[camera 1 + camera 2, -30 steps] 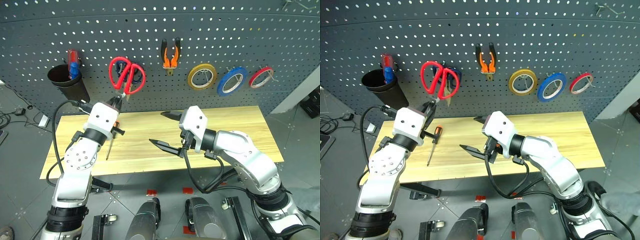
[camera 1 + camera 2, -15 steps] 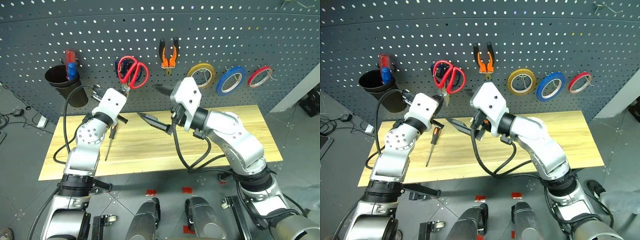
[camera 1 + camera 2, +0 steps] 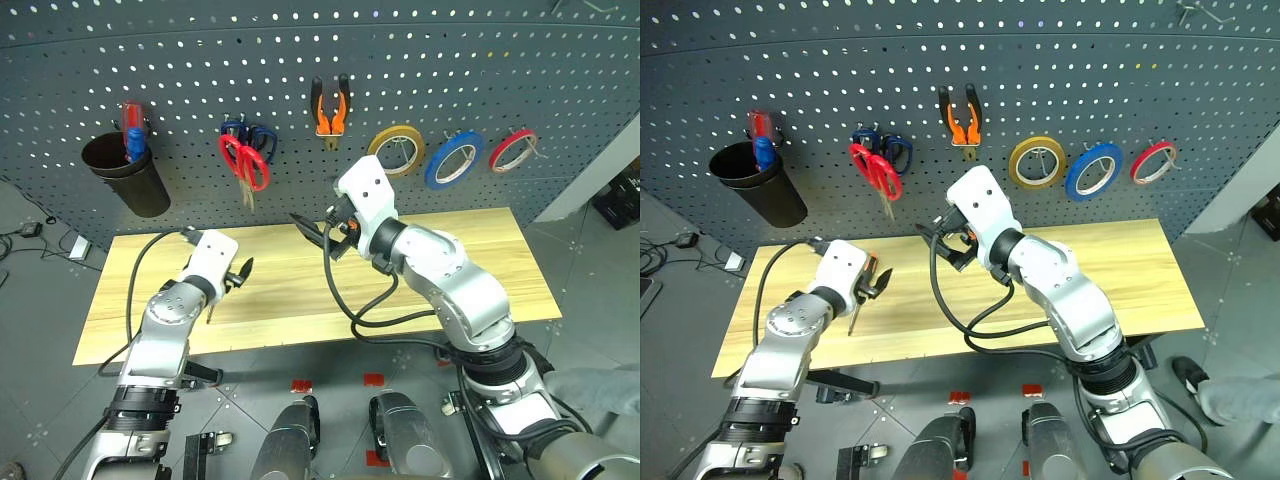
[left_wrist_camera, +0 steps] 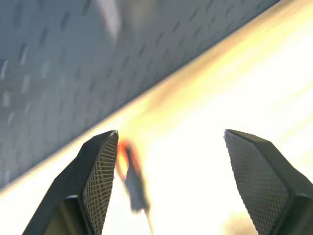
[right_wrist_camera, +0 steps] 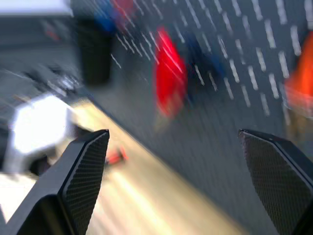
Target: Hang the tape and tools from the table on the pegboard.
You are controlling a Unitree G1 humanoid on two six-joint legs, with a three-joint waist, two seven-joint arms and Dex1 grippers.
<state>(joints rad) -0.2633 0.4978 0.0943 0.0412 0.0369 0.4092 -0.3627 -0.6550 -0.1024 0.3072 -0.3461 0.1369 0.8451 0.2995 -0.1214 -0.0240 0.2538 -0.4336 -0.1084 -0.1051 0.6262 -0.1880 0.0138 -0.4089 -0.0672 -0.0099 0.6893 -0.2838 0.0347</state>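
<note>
Presently catalogued: pegboard [image 3: 500,60], dark grey, bearing the red-handled scissors [image 3: 245,162] hung in front of the blue-handled scissors [image 3: 240,131], the orange-handled pliers [image 3: 330,108], a yellow tape ring [image 3: 396,149], the blue tape [image 3: 452,159] and a red tape ring [image 3: 511,150], each on its hook; a black cup [image 3: 123,174] with pens hangs at the far left. One item remains on the table [image 3: 480,250]: the screwdriver [image 3: 861,296], lying flat near the left end, its orange-and-black handle toward the board. Left gripper [image 3: 240,273]: jaws spread and empty, low over the table just beside the screwdriver's handle, which the left wrist view places close to one finger. Right gripper [image 3: 315,232]: jaws spread wide, empty, held above the table's middle, pointing toward the scissors. Risks, as judged: the slim shaft lies flat on the wood, so jaws closing too high could skid off the handle and roll it away; a pinch far off its balance could let it droop and miss the hook; the right gripper, near the scissors, could knock them loose.
</note>
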